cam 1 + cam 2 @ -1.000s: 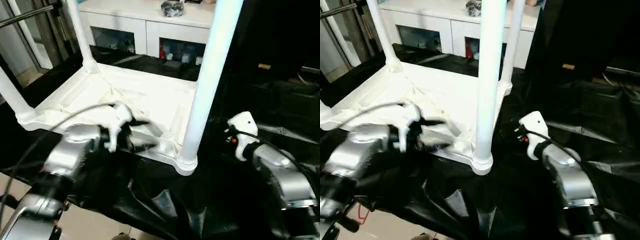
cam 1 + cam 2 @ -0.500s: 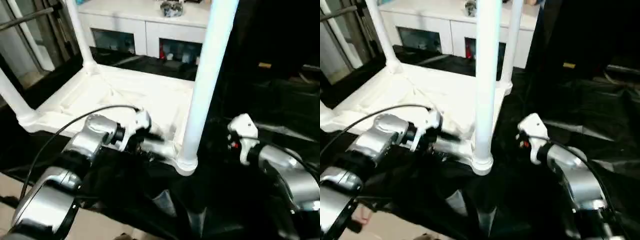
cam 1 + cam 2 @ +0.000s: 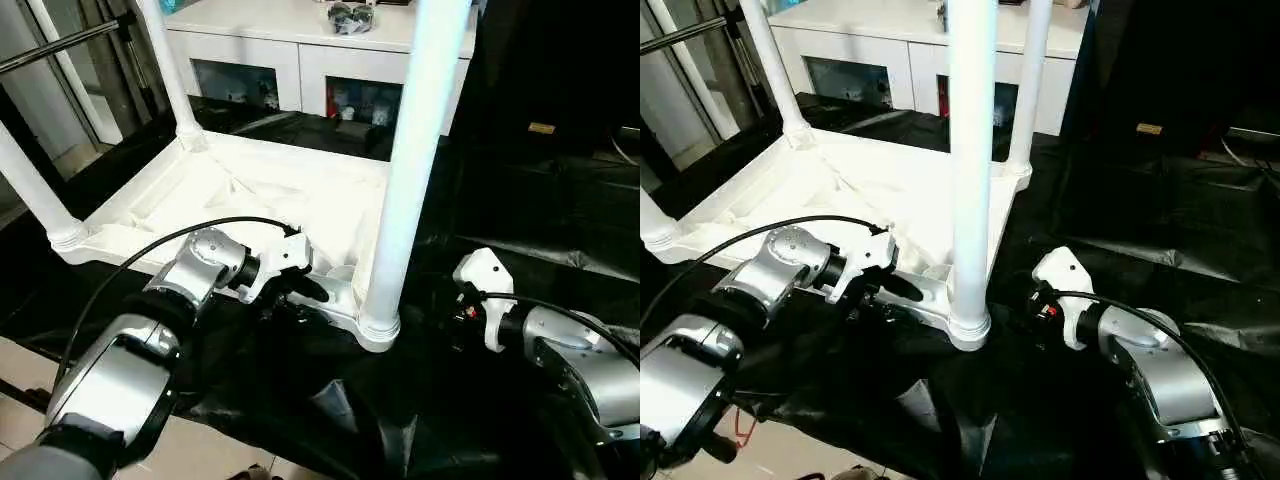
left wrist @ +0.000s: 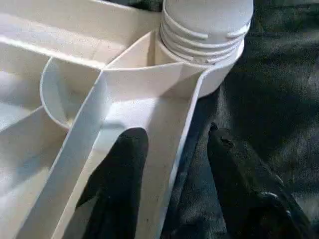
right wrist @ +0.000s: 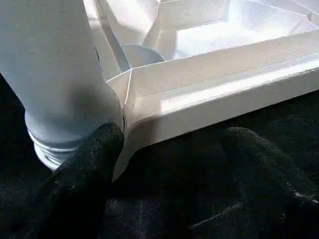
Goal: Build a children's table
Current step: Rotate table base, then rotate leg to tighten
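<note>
The children's table (image 3: pixel 250 190) lies upside down on the black-draped work table, its white legs standing up. The nearest leg (image 3: pixel 410 160) is seated in the front right corner socket (image 3: pixel 378 328). My left gripper (image 3: pixel 300 293) is at the near rim beside that socket. In the left wrist view one black finger (image 4: pixel 119 179) is inside the rim wall and the other finger (image 4: pixel 234 174) outside it, each a little off the wall. My right gripper (image 3: pixel 1037 310) is open at the other side of the same corner, with one finger (image 5: pixel 84 189) against the socket.
A white cabinet with glass doors (image 3: pixel 300 40) stands behind the work table. Crumpled black drape (image 3: pixel 540 200) covers the right side. The work table's near edge and the floor (image 3: pixel 20 390) are at the lower left. A metal rail (image 3: pixel 60 45) crosses the far left.
My left gripper has moved down onto the near rim toward the corner socket and its fingers have narrowed around the rim wall. The right gripper has sunk a little beside the corner.
</note>
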Tool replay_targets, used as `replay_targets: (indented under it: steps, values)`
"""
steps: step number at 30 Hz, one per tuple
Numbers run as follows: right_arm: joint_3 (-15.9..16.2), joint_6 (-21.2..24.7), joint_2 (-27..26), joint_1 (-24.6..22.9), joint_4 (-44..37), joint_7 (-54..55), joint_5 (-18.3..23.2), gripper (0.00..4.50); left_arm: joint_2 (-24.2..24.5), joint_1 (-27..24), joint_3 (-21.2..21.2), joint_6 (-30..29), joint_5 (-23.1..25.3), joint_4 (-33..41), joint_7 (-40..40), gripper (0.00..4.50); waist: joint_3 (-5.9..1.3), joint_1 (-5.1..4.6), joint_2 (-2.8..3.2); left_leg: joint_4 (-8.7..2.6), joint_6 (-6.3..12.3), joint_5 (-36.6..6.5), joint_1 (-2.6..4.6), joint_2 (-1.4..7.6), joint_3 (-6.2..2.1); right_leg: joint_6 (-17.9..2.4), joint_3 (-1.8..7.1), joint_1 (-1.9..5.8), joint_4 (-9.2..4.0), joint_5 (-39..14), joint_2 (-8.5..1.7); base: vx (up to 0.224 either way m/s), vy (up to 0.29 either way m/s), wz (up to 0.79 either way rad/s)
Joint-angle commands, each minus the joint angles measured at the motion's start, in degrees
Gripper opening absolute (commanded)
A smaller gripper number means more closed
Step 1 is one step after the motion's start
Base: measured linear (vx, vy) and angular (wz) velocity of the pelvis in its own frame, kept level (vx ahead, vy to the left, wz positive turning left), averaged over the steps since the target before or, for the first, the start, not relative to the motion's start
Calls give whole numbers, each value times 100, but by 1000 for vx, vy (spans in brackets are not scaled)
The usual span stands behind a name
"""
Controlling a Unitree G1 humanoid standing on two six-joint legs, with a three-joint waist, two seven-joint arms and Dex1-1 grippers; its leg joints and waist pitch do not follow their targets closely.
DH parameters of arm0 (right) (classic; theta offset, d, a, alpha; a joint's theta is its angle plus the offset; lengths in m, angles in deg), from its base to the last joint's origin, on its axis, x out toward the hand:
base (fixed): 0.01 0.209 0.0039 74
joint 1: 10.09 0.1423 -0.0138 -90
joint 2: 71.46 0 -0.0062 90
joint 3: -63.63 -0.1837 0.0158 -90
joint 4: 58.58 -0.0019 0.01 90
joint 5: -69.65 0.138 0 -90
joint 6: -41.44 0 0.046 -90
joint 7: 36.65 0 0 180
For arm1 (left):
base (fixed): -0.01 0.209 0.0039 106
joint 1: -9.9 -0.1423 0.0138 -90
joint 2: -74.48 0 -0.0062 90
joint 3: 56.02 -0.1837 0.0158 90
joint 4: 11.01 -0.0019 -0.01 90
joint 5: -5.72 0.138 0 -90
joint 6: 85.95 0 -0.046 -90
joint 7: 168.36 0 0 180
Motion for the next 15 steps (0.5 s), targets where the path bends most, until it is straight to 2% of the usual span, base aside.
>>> replay_targets:
  steps: [1, 2, 3, 6, 7, 15]
  values:
    - [66, 90, 37, -30, -202, -69, 35, 367, -4, 131, -46, 63, 149, -112, 71, 175, -406, 39, -37, -337, 352, -623, 22, 210, -94, -1324, 288, 354, -446, -345, -502, 0, 0, 0]
    - [71, 91, 43, -27, -201, -63, 40, 367, -17, 162, -52, 127, 189, -200, 73, 175, -408, 40, -39, -336, 351, -624, 23, 213, -94, -1343, 290, 357, -438, -313, -507, 0, 0, 0]
    - [73, 90, 44, -24, -199, -62, 42, 367, -22, 173, -53, 155, 204, -235, 66, 152, -402, 38, -37, -335, 363, -630, 21, 206, -89, -1340, 289, 352, -450, -330, -499, 0, 0, 0]
    - [83, 84, 46, -10, -187, -58, 36, 367, -41, 209, -49, 239, 272, -358, 40, 142, -406, 44, -43, -339, 354, -637, 21, 211, -95, -1334, 291, 364, -447, -355, -510, 0, 0, 0]
    - [85, 83, 47, -9, -187, -57, 34, 367, -45, 217, -50, 255, 286, -382, 39, 117, -404, 45, -40, -339, 357, -639, 22, 214, -94, -1340, 290, 358, -449, -358, -513, 0, 0, 0]
    - [101, 38, 52, 46, -106, -65, 19, 367, -63, 280, -102, 385, 558, -601, -37, 65, -404, 42, -31, -342, 359, -613, 14, 216, -100, -1347, 288, 363, -443, -287, -513, 0, 0, 0]
